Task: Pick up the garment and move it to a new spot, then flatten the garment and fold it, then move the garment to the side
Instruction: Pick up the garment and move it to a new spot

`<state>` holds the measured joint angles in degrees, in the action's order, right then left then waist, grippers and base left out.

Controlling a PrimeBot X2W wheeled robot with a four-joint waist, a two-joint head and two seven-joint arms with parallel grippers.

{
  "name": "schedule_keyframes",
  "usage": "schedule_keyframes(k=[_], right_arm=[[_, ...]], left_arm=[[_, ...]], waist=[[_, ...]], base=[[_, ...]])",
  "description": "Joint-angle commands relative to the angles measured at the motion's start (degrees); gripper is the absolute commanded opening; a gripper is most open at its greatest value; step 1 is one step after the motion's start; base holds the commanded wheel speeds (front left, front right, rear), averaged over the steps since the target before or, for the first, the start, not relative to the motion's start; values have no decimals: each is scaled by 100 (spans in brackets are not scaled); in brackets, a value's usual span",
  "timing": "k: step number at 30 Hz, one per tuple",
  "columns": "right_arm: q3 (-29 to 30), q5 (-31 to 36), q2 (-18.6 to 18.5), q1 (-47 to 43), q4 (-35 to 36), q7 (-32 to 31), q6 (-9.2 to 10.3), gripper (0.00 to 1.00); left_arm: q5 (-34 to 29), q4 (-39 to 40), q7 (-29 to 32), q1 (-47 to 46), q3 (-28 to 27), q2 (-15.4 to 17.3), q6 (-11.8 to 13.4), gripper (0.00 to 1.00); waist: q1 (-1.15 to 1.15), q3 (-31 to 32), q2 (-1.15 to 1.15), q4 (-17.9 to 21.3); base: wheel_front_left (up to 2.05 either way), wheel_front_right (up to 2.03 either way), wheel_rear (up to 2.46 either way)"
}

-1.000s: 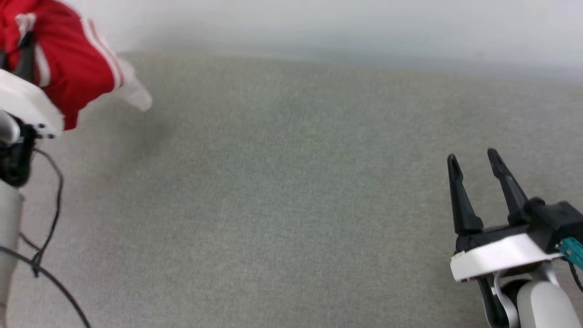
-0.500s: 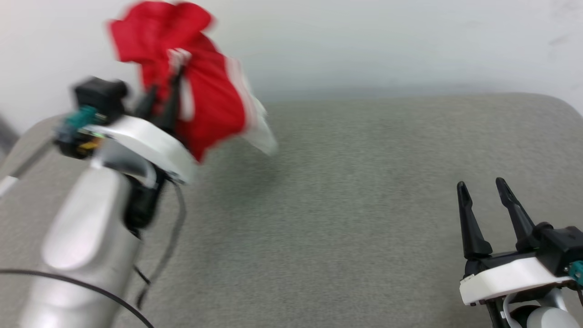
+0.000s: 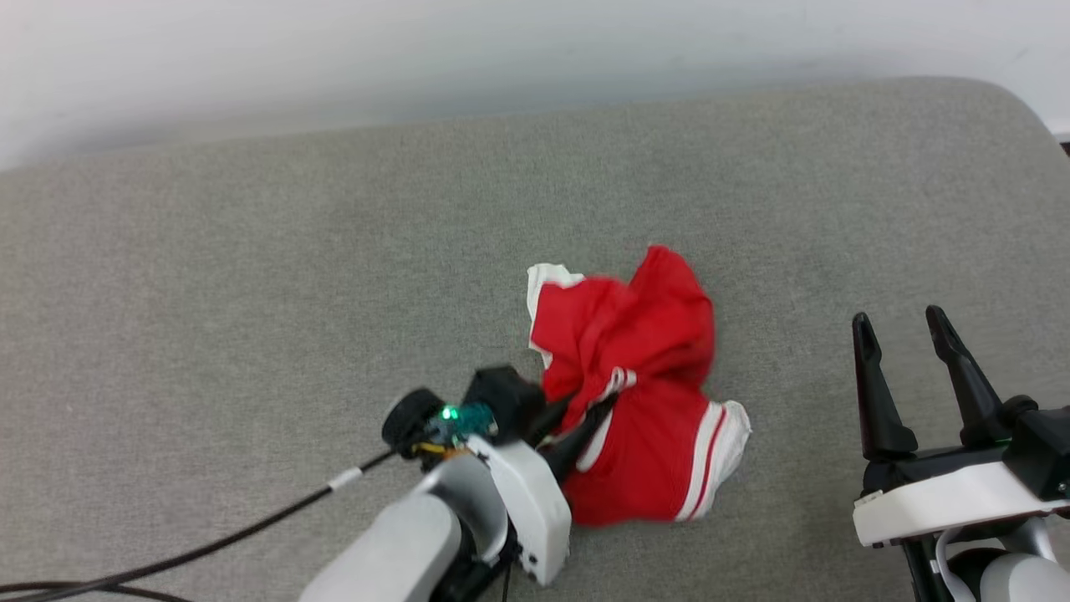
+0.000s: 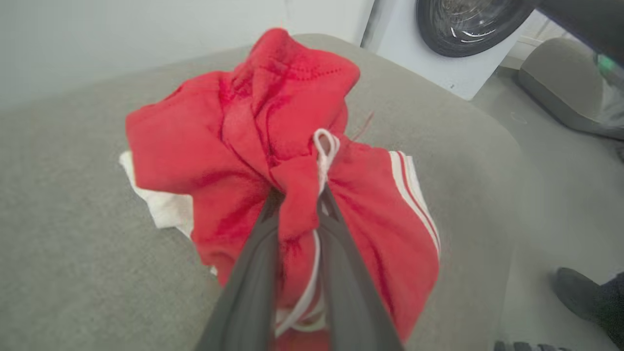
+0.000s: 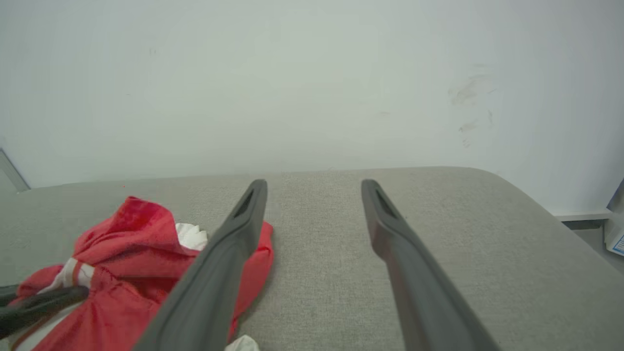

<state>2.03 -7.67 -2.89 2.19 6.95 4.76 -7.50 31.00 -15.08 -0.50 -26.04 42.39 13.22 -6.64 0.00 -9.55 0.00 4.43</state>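
The garment [image 3: 644, 368] is a crumpled red heap with white striped trim, resting on the grey padded table [image 3: 251, 293] near its middle. My left gripper [image 3: 589, 410] comes in from the lower left and is shut on a bunched fold of it. In the left wrist view the two dark fingers [image 4: 253, 273] pinch red fabric and a white trim loop, with the garment [image 4: 204, 146] piled beyond the left gripper [image 4: 300, 200]. My right gripper [image 3: 899, 322] stands open to the garment's right, apart from it. In the right wrist view the right gripper [image 5: 314, 187] holds nothing, and the garment [image 5: 126, 229] lies at its left.
A pale wall [image 3: 501, 42] runs behind the table's far edge. A black cable [image 3: 209, 543] trails from my left arm. The left wrist view shows a white washing machine [image 4: 458, 63] and a grey cushion [image 4: 565, 83] past the table's rounded corner, and a dark shoe [image 4: 585, 297] on the floor.
The head camera has shifted. My left gripper has carried the garment from high at the left down to the table's middle, where it now rests. The right gripper has stayed open.
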Motion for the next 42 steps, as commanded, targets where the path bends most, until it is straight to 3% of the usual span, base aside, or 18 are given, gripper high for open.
schedule_keyframes(k=[1,5,6,7,8,13,20,28,33,42], right_arm=[[-16,-29,1,96,-16,45,2,100],[-16,-22,1,173,-75,74,2,100],[-7,-15,1,180,-87,74,2,100],[8,0,2,182,-105,79,2,100],[5,6,2,180,-126,83,2,100],[-24,21,1,117,-217,64,2,100],[-2,19,1,-92,-247,0,2,100],[-7,-3,1,-383,-198,-117,2,100],[0,-21,1,-531,-159,-180,2,100],[44,-58,1,-751,-134,-248,2,100]], left_arm=[[-22,-65,16,117,106,20,-24,0],[3,-223,9,311,415,16,-56,0],[12,-231,-43,305,461,3,-66,33],[-27,-226,-110,261,515,4,-72,83],[-47,-212,-194,213,551,4,-72,100],[-166,-31,-725,55,513,17,-32,100],[-274,246,-1205,118,188,40,378,100],[-109,444,-1436,600,-759,320,1161,100],[-149,587,-1475,1039,-1391,611,1523,100],[-290,1024,-1481,2099,-2313,940,1700,100]], waist=[[0,-130,0,1],[0,-179,0,-88],[0,-172,0,-125],[0,-157,0,-168],[0,-117,0,-207],[0,179,0,-372],[0,585,0,-581],[0,942,0,-739],[0,1029,0,-792],[0,1139,0,-736]], base=[[0,0,0],[0,0,0],[0,0,0],[0,0,0],[0,0,0],[0,0,0],[0,0,0],[0,0,0],[0,0,0],[0,0,0]])
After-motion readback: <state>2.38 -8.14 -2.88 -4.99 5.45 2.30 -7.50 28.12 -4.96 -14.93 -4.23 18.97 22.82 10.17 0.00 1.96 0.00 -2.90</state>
